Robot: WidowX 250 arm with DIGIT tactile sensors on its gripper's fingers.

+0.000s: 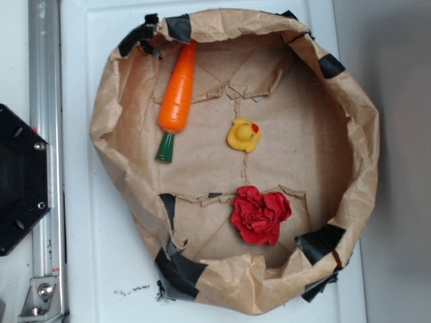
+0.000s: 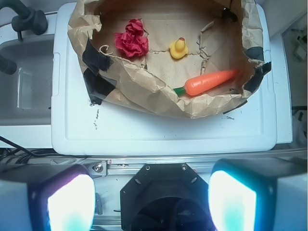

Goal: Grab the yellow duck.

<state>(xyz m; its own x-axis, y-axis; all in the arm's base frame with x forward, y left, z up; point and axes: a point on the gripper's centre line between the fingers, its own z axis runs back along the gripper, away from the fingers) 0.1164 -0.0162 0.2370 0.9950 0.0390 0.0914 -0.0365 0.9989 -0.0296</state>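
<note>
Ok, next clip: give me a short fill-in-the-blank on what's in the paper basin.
1. The yellow duck has a ____ beak.
2. The carrot toy has a ____ stem.
3. The duck lies between the carrot and the ____ ruffled ball.
4. In the wrist view, the gripper fingers stand ____, holding nothing.

Missing words: red; green; red; apart

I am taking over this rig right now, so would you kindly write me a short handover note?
Gripper: open, empty, well back from the brown crumpled paper basin, over the rig's base.
Small glossy yellow rubber duck: sits near the basin's middle, untouched, apart from the long orange carrot toy and the red ruffled ball.
Done: nothing yet.
Left: approach, descend over the duck, close, lift.
</note>
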